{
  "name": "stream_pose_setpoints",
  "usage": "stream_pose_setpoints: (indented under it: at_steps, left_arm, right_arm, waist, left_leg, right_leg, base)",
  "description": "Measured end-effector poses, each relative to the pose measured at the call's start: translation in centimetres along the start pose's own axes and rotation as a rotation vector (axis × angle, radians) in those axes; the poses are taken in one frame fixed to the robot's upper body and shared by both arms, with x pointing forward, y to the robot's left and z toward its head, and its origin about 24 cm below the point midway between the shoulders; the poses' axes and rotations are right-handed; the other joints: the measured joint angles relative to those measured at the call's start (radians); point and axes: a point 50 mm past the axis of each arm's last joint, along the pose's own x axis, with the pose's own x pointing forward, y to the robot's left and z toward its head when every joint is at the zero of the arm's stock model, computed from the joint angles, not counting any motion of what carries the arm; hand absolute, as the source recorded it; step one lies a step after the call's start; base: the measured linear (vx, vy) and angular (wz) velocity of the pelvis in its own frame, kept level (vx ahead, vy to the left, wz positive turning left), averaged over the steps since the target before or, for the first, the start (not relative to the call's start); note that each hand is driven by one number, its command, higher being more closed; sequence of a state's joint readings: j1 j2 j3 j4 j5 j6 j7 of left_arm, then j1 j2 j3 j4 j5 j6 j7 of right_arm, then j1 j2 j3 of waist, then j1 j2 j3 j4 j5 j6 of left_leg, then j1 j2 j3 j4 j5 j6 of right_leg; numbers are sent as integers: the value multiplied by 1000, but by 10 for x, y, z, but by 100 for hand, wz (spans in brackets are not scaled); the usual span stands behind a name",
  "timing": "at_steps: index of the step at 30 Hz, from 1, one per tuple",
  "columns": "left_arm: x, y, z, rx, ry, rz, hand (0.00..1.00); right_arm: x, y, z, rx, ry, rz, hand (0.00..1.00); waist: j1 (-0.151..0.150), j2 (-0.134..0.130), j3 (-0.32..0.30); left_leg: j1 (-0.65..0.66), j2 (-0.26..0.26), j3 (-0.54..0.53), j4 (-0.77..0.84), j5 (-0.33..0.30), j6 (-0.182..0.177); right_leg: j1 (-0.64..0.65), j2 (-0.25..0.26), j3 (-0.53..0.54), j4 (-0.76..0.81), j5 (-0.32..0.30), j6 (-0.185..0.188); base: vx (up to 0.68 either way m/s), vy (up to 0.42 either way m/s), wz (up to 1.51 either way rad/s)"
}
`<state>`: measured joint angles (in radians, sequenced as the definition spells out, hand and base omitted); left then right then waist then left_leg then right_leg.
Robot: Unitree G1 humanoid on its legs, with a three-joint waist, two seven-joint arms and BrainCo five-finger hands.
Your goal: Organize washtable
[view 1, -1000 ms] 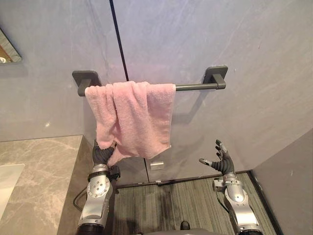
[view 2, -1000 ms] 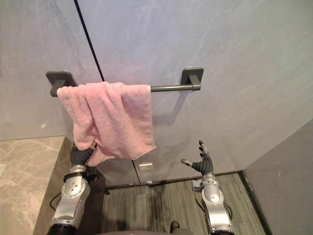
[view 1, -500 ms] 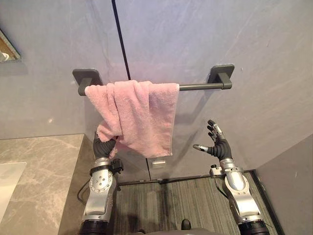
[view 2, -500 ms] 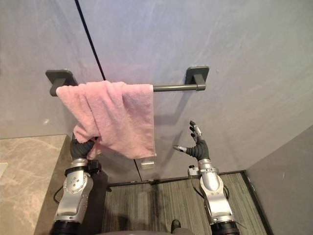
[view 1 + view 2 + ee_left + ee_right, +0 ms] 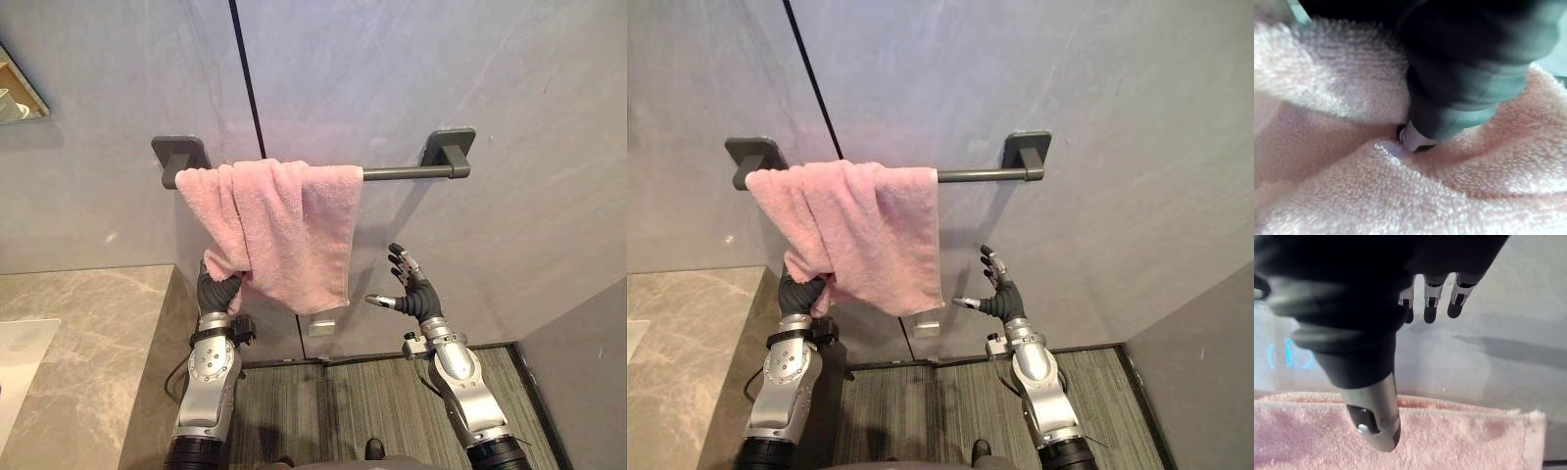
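- Where a dark grey metal towel bar (image 5: 407, 173) runs across the grey stone-look wall (image 5: 441, 78), a pink terry towel (image 5: 284, 225) hangs over its left half in uneven folds, and the right half of the bar is bare.
- Under the towel's lower left corner, the left hand (image 5: 217, 292) reaches up into the cloth, which is gathered in a bunch on top of it.
- In the left wrist view a dark-tipped digit presses deep into a fold of the towel, pinching the cloth. The rest of the fingers are buried in the pile.
- To the right of the towel's lower hem, the right hand (image 5: 419, 299) is raised with its palm towards the cloth. It is near the hem but apart from it.
- Its fingers (image 5: 1431, 303) are straight and spread, the thumb held out to the side, and they grip nothing.
- At the lower left a beige marble counter (image 5: 88, 333) meets the wall, with the edge of a white basin (image 5: 20, 362) set in it.
- Below the towel a small pale wall plate (image 5: 318, 326) sits just above the grey striped floor (image 5: 333, 411).
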<state>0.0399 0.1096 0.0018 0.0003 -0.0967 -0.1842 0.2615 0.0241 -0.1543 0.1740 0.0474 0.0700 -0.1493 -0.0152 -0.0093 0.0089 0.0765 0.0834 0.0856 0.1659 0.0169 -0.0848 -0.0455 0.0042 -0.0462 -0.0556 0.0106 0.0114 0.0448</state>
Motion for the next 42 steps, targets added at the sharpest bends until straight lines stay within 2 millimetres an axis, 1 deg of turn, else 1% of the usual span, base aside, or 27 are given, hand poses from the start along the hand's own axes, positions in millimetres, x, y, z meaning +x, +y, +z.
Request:
stream_pose_setpoints:
  at_steps: [1,7,8,13,21,31,33,38,42]
  left_arm:
    - [0,0,0,0,2,-2,100]
    - [-2,-5,-5,1,23,-19,100]
    - [-2,-5,-6,1,28,-19,100]
    - [-4,-8,-8,-3,38,-29,100]
    - [-5,-9,-9,-4,41,-40,100]
    - [-9,-7,-13,1,60,-47,100]
    - [-9,-7,-13,1,60,-47,100]
    - [-9,-7,-13,1,61,-48,100]
    - [-9,-7,-13,1,62,-48,100]
  right_arm:
    - [1,4,-4,4,20,13,0]
    - [7,14,1,16,-4,49,0]
    - [7,15,0,19,-1,57,100]
    - [10,21,-10,20,43,80,100]
    - [15,21,-5,14,23,77,100]
    - [18,17,-2,13,11,55,100]
    - [18,14,-2,14,11,40,100]
    - [17,10,-10,13,48,25,100]
    - [17,10,-10,17,47,22,100]
  waist:
    - [0,0,0]
    - [0,0,0]
    - [0,0,0]
    - [3,0,0]
    - [22,-1,-1]
    - [24,-7,-5]
    - [24,-9,-6]
    - [24,-13,-9]
    - [24,-16,-10]
  left_leg:
    - [0,0,0,0,0,0]
    - [0,0,-6,0,0,0]
    - [0,0,-9,0,1,0]
    - [-2,0,-17,1,1,0]
    - [-7,0,-25,1,2,0]
    - [-11,1,-32,1,6,0]
    - [-10,1,-32,1,6,0]
    - [-11,1,-32,1,6,0]
    - [-11,1,-32,1,6,0]
  right_leg:
    - [0,0,0,0,0,0]
    - [6,0,-4,-5,0,0]
    - [7,0,-6,-7,0,0]
    - [10,0,-13,-11,0,0]
    - [11,1,-16,-13,0,0]
    - [12,1,-24,-13,0,-1]
    - [12,1,-24,-13,0,-1]
    - [12,1,-24,-14,0,-1]
    - [12,1,-24,-14,0,-1]
  base:
    - [0,0,0]
    - [-2,-1,1]
    - [-8,-6,6]
    - [-3,-3,4]
    - [0,0,0]
    - [-5,-1,2]
    - [0,0,0]
    - [0,0,0]
    - [0,0,0]
